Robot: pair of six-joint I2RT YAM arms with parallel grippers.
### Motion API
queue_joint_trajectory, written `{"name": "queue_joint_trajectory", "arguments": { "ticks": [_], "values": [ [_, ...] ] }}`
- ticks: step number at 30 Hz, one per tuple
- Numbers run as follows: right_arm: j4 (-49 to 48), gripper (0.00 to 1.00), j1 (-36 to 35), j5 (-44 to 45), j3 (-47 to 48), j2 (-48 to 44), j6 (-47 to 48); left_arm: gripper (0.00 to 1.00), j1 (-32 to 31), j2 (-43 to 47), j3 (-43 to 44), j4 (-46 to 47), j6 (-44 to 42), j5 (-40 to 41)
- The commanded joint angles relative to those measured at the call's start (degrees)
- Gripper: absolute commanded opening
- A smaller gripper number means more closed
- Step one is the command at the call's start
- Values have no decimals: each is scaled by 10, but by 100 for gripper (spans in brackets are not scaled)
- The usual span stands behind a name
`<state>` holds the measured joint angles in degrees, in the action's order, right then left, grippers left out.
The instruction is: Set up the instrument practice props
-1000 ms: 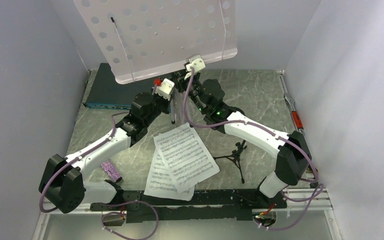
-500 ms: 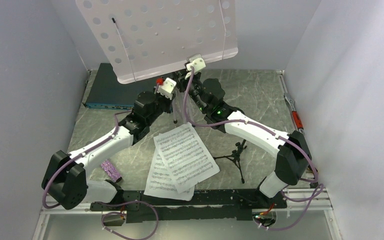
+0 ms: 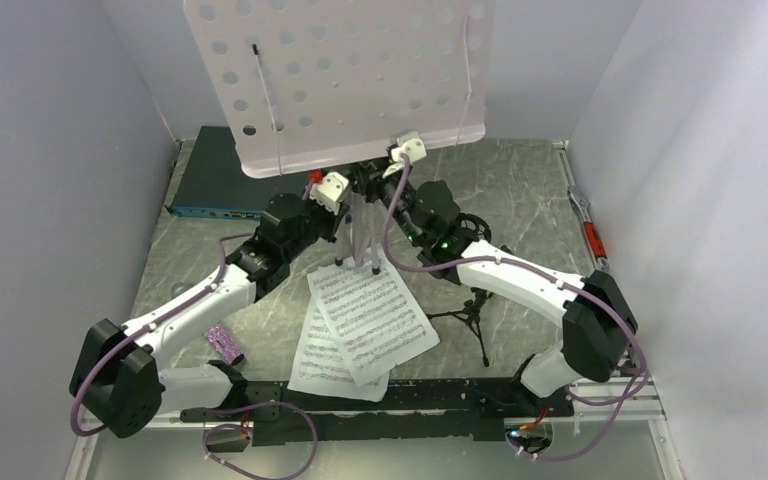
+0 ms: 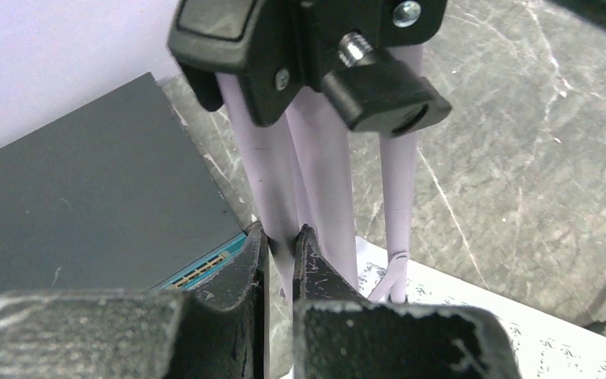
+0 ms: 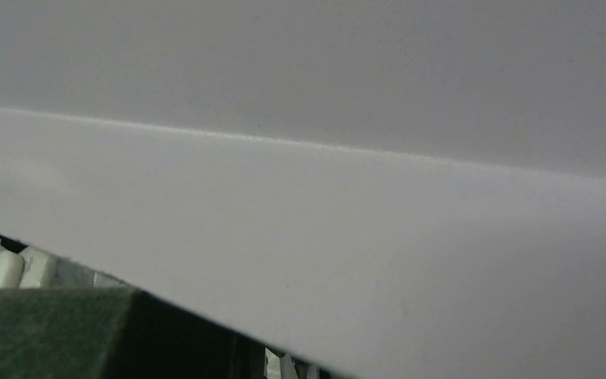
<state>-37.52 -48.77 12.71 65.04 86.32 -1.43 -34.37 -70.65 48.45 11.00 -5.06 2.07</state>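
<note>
The pale lilac music stand's perforated desk (image 3: 360, 80) fills the top of the overhead view, with its folded legs (image 3: 362, 228) hanging below, their feet at the far edge of the upper sheet-music page (image 3: 370, 312). My left gripper (image 4: 282, 237) is shut on one lilac leg (image 4: 264, 170), below the black knob clamp (image 4: 379, 87). My right gripper (image 3: 380, 180) is up under the desk at the stand's post; the desk's underside (image 5: 363, 197) fills its wrist view, so its jaws are hidden. The second page (image 3: 322, 362) lies underneath. The black mic stand (image 3: 472, 312) and purple microphone (image 3: 224, 342) lie on the table.
A flat dark box with a blue front edge (image 3: 222, 180) sits at the back left, also in the left wrist view (image 4: 87, 197). A red-handled tool (image 3: 592, 238) lies along the right wall. Grey walls close in on three sides.
The music stand has shifted right and nearer, and its legs now hang over the far edge of the upper page. Both arms moved with it.
</note>
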Motion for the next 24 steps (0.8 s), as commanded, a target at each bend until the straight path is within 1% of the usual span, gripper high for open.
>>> {"name": "queue_joint_trajectory", "arguments": {
  "ticks": [1,5,10,14,18,21,24],
  "values": [
    [-255,0,-19,-12,2,-121,-77,3,27,-2,-39,-90,-45,47],
    [-244,0,-19,-2,-11,-122,-77,3,27,1,-47,-91,-37,43],
    [-225,0,-19,-13,-6,-119,-57,3,26,6,-60,-70,-26,40],
    [-222,0,-19,-18,-17,-122,-46,20,26,12,-70,-50,-18,44],
    [-215,0,-19,-26,-20,-128,-26,37,27,14,-71,-50,-11,40],
    [-206,0,-19,-19,-16,-130,-17,44,27,9,-69,-58,-11,53],
    [-213,0,-19,-14,-18,-130,-13,48,27,1,-71,-67,-14,53]
  ]
}}
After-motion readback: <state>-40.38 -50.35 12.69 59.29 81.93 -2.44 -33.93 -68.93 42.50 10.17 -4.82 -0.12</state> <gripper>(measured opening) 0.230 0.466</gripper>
